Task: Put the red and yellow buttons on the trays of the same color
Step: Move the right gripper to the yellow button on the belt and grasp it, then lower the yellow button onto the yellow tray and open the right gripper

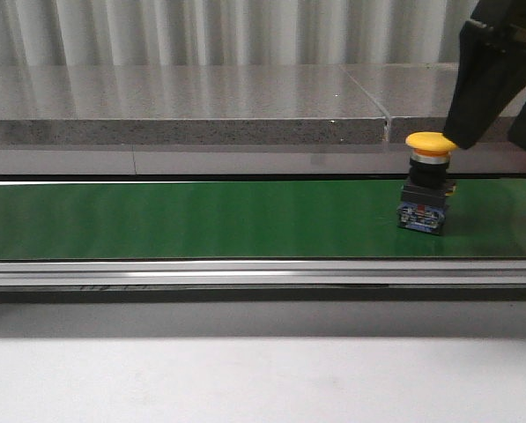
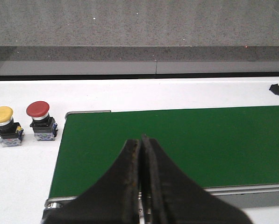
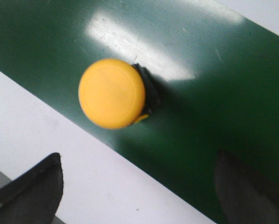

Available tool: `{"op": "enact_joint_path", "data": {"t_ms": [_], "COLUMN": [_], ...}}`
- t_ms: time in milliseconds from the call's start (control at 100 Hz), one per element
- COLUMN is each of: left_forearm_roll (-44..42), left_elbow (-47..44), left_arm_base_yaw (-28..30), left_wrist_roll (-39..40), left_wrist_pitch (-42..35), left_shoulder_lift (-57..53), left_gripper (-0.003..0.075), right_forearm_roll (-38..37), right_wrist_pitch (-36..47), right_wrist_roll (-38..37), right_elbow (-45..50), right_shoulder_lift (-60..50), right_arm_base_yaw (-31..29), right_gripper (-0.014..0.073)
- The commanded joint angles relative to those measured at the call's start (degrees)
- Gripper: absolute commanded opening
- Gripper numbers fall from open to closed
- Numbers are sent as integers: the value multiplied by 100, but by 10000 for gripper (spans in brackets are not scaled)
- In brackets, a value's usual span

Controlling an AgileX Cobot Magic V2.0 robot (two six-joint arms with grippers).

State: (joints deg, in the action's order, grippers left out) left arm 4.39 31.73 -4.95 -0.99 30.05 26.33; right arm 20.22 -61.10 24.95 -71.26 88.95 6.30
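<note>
Approaching: right tool [image 3: 139, 186] spread wide above yellow button [image 1: 428, 181] near green belt [image 1: 201, 218] right end | left tool [image 2: 141, 186] clenched, empty | no trays visible; nothing judged placed.

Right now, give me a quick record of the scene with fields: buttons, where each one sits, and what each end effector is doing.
belt: green conveyor belt
button on belt: yellow push button, upright, near the belt's right end
buttons off belt: second yellow button and red button, side by side on the white table
left end effector: shut, empty, over the belt
right end effector: open, above the yellow push button
trays: none in view
</note>
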Motion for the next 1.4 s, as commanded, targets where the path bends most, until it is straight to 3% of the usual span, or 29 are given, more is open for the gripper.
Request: {"op": "enact_joint_path", "data": {"t_ms": [0,270,340,410,580,650,870,1110,1220,1390], "left_forearm_roll": [63,63,63,63,63,63,63,63,63,63], "left_elbow": [162,162,162,162,162,162,162,162,162,162], "left_arm_base_yaw": [-49,-49,-49,-49,-49,-49,-49,-49,-49,-49], "left_wrist_roll": [-3,-3,-3,-3,-3,-3,-3,-3,-3,-3], "left_wrist_pitch": [-474,-474,-474,-474,-474,-474,-474,-474,-474,-474], "left_shoulder_lift": [26,26,26,26,26,26,26,26,26,26], "left_gripper": [-20,-20,-20,-20,-20,-20,-20,-20,-20,-20], "right_forearm_roll": [133,133,133,133,133,133,-227,-1966,-2460,-2548], "right_wrist_pitch": [306,725,725,719,527,354,217,102,-135,-170], "right_wrist_roll": [104,104,104,98,9,-61,-612,-2171,-2761,-2866], "right_elbow": [-125,-125,-125,-125,-125,-125,-125,-125,-118,239], "right_shoulder_lift": [-51,423,492,513,513,487,-25,-935,-1263,-1692], "right_arm_base_yaw": [91,183,183,183,183,183,176,156,-50,-729], "right_gripper": [645,644,608,496,47,-74,-54,-55,-55,-55]}}
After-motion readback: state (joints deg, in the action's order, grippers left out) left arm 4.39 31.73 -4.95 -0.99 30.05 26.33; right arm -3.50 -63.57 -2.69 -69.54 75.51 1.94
